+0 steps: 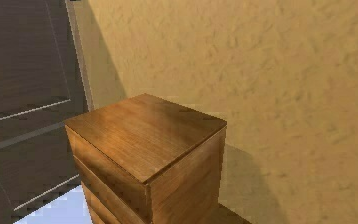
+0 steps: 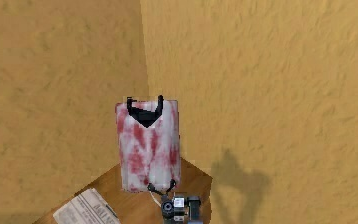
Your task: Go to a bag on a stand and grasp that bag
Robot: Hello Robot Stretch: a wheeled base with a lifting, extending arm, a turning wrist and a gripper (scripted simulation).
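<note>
Since the bag (image 2: pixel 147 145), white with red blotches and black handles, stands upright on the wooden stand (image 2: pixel 105 188) in the corner between two ochre walls, I judge tipping to be the main danger. The jaws show at the bottom of the arm side view, near the bag's lower part. I cannot tell whether they touch it, whether they are spread or pressed together, or whether they hold anything. If the arm reaches further at this height, it may push the bag over toward the wall (image 2: pixel 277 80) instead of taking it. A soft side could also slip out during the lift. A newspaper (image 2: pixel 87 210) lies near and might be dragged. Ahead, a wooden chest of drawers (image 1: pixel 147 150) is close, so driving forward would strike it.
</note>
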